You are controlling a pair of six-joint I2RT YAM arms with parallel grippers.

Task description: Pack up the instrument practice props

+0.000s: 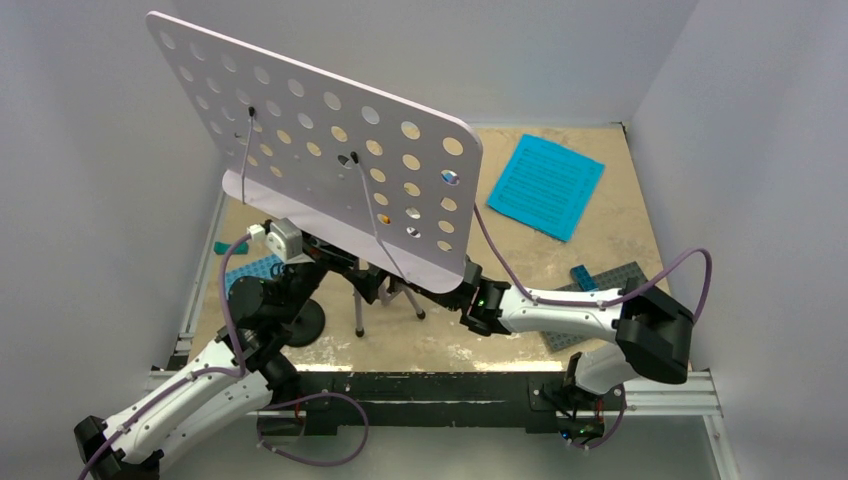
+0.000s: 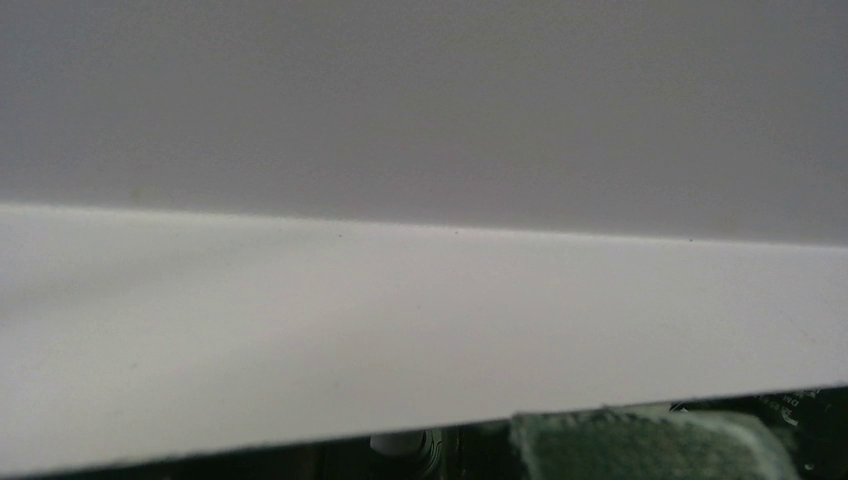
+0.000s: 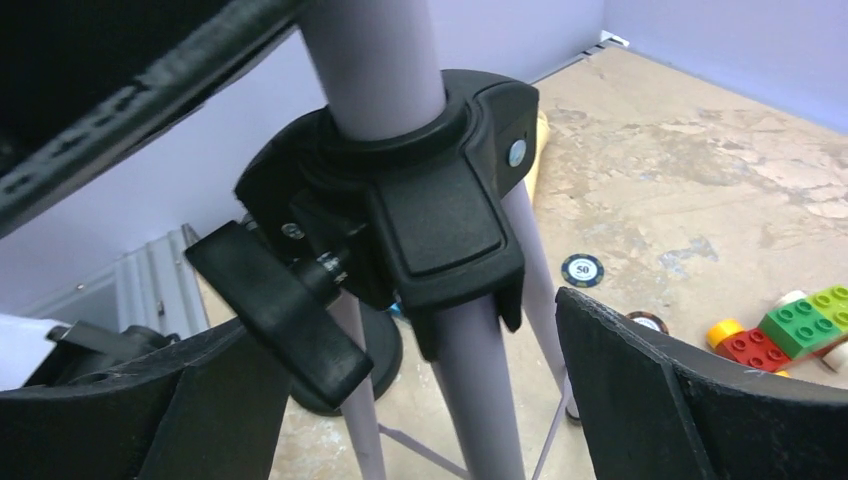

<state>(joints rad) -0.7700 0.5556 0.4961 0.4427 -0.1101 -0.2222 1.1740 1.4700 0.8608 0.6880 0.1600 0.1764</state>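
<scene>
table (image 1: 600, 240): mottled beige top, white walls (image 1: 560, 50) on three sides. grey baseplate (image 1: 625, 280) lies at right, partly hidden, with a blue brick (image 1: 583, 277) on its far-left corner. blue baseplate (image 1: 250, 270) is at left, mostly hidden, teal piece (image 1: 232, 246) just beside it. right wrist view: chip marked 50 (image 3: 582, 269) flat on the table, second chip (image 3: 648, 321) near it, half hidden. green brick (image 3: 806, 318), red brick (image 3: 745, 347) and yellow piece (image 3: 725, 330) sit clustered together at the right edge

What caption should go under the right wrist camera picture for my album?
Open right gripper framing the music stand's black tripod collar and silver legs; coloured bricks lie on the table beyond.
</scene>
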